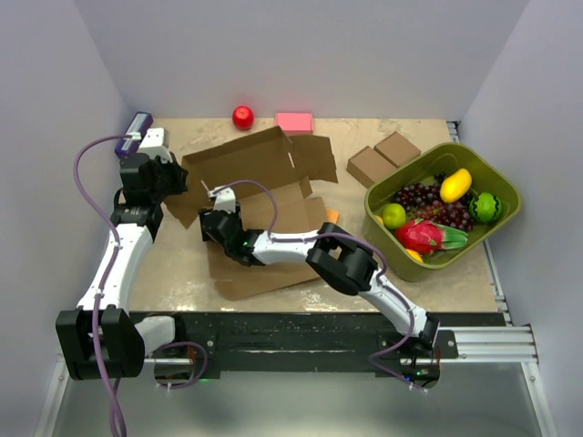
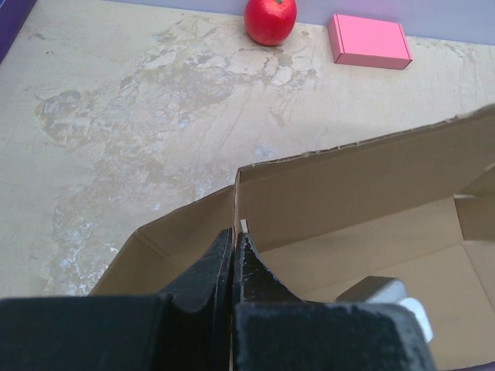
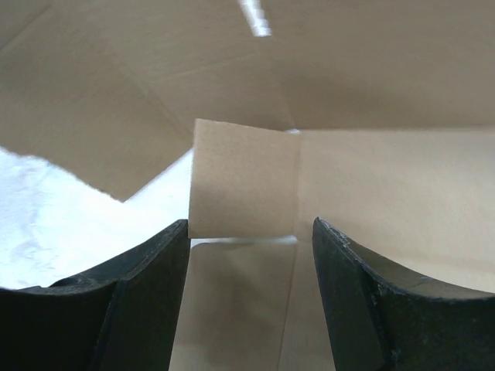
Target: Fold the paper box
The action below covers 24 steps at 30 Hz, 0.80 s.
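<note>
The paper box [image 1: 264,164] is a large brown cardboard sheet lying mid-table, with its back wall and left wall standing up. My left gripper [image 1: 180,182] is at the box's left corner. In the left wrist view the left gripper [image 2: 233,236] is shut on the upright edge of a cardboard wall [image 2: 371,178]. My right gripper [image 1: 215,221] reaches into the box from the right, low over its floor. In the right wrist view the right gripper [image 3: 249,232] is open, with a small square cardboard tab [image 3: 244,182] just beyond its fingertips; nothing is between them.
A red apple [image 1: 242,116] and a pink box [image 1: 294,122] sit at the back edge. Two small brown closed boxes [image 1: 383,157] lie right of the sheet. A green basket [image 1: 506,187] of toy fruit stands at the right. A purple object [image 1: 137,132] is at the back left.
</note>
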Available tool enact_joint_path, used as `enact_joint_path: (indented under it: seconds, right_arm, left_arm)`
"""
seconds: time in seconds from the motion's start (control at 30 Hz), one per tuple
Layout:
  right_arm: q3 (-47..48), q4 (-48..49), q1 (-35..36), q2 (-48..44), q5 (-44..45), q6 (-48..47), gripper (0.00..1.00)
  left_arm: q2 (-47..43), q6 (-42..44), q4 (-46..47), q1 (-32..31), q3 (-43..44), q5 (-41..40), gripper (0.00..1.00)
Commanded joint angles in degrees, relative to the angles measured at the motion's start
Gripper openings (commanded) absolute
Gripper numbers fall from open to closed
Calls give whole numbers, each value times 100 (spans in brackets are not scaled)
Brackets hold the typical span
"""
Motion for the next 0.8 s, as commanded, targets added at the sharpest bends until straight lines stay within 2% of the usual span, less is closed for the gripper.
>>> enact_joint_path:
  seconds: [0.0,0.27,0.47,0.77]
  right_arm:
    - [-440,332,-189,-627,246,248,66]
    - [-793,491,-399,-839,158,362,65]
    - [-889,306,-681,-786,8,555,63]
    - [-977,16,-883,-672,61,714,64]
  left_arm:
    - [-34,-11,194,-15,79,-38,0]
    - [-16,59,185,-50,87,6,0]
    - [10,138,203,-85,96,33,0]
    - [98,208,220,-120,105,208,0]
